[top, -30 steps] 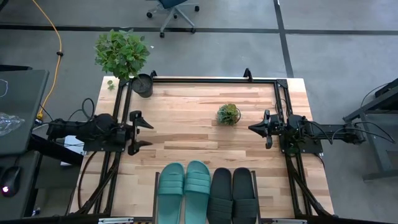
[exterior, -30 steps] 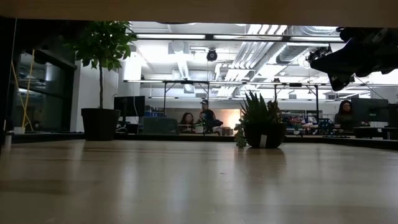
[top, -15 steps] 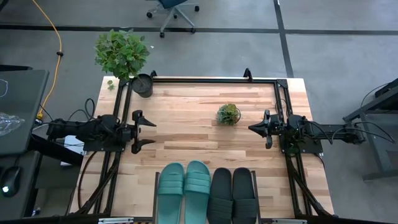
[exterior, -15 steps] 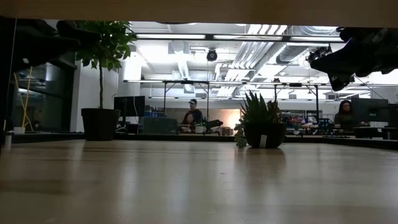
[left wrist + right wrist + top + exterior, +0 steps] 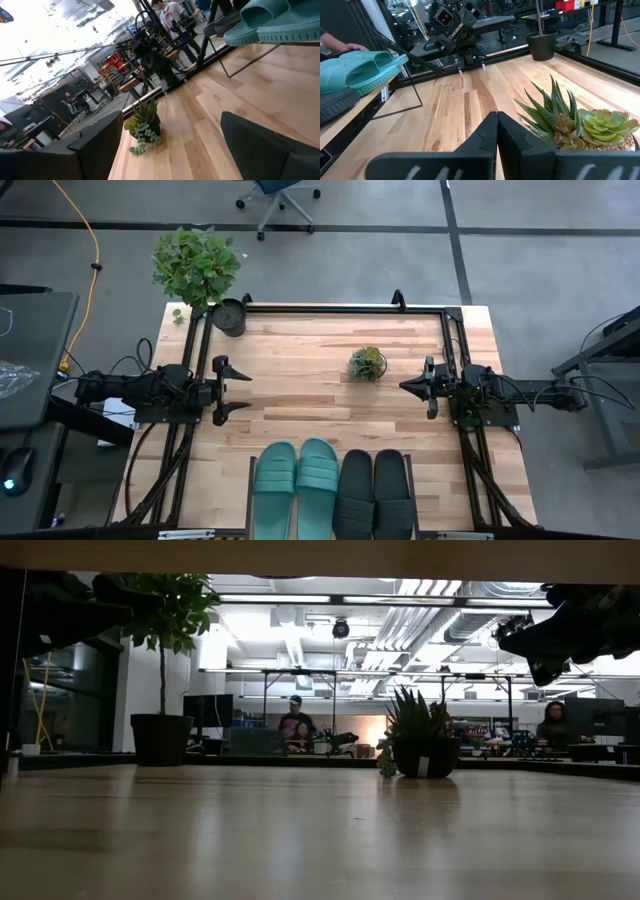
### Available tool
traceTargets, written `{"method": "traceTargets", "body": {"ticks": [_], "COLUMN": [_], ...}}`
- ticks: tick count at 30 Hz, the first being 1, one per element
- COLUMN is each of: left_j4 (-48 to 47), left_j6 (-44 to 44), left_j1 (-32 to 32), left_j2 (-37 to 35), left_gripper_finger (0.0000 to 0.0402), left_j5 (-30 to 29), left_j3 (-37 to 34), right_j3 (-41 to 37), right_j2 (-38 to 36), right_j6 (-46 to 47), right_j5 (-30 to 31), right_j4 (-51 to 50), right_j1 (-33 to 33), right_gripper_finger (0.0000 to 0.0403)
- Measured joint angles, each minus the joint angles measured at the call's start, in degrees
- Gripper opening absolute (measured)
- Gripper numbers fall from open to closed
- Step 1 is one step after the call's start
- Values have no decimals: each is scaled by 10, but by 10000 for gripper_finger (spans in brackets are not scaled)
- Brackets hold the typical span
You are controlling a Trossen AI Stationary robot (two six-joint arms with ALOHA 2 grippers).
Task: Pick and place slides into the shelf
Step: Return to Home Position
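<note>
Two dark two-finger claws hang over the wood, one on either side of the small green succulent in its round pot [image 5: 367,363]. The left gripper [image 5: 242,392] has its fingers spread wide with nothing between them. It sits well apart from the succulent, out toward the left arm's edge. The right gripper [image 5: 404,386] has its fingers pressed together to a point, also empty. It is near the succulent on the right arm's side. Both claws point inward toward the succulent, and in the low view both arms show high above the surface.

Four rubber slide sandals with wide straps lie abreast, well apart from the succulent. The two teal green slides [image 5: 274,485] are on the left arm's side of it and the two black slides [image 5: 353,485] more nearly in line with it. They rest in the flat light-wood shelf framed by thin black metal rods [image 5: 249,495].

All of this sits on a pale butcher-block tabletop with a black frame [image 5: 300,345]. A tall leafy plant in a black pot [image 5: 196,265] stands at the corner on the far side of the succulent from the slides. In the low view a person [image 5: 293,720] shows in the room behind the succulent.
</note>
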Motion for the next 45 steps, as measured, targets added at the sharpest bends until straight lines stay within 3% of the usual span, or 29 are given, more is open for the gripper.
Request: {"method": "traceTargets", "body": {"ticks": [17, 31, 36, 45], "left_j4": [0, 0, 0, -1], "left_j6": [39, -214, -255, -256], "left_j1": [0, 0, 0, 0], "left_j2": [0, 0, 0, 0], "left_gripper_finger": [326, 326, 326, 326], "left_j5": [-9, 5, 5, 3], "left_j3": [0, 0, 0, 0], "right_j3": [0, 0, 0, 0], "right_j2": [0, 0, 0, 0], "right_j6": [0, 0, 0, 0], "right_j5": [0, 0, 0, 0], "right_j4": [0, 0, 0, 0], "right_j1": [0, 0, 0, 0], "right_gripper_finger": [0, 0, 0, 0]}}
